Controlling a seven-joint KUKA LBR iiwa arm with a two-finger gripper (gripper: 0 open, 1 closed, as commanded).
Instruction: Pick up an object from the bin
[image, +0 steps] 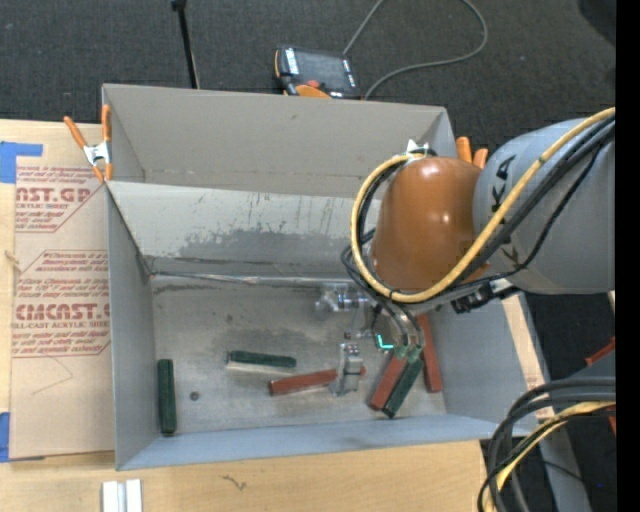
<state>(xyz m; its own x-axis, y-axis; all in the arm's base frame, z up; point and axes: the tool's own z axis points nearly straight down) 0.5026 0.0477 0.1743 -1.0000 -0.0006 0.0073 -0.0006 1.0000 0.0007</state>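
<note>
My gripper (350, 372) hangs low in the bin's right half, under the arm's orange cover. Its tip is at the right end of a flat red bar (302, 383) that lies on the bin floor, and I cannot tell whether it touches the bar. Just to the right, a red bar and a dark green bar (396, 386) lean side by side. Another red bar (431, 364) lies along the right wall. To the left of the gripper, a dark green bar (261, 359) rests on a pale strip.
A dark green bar (165, 397) lies upright along the bin's left wall near the front corner. The arm and its cables cover the bin's right rear part. The sloped back wall rises behind the gripper.
</note>
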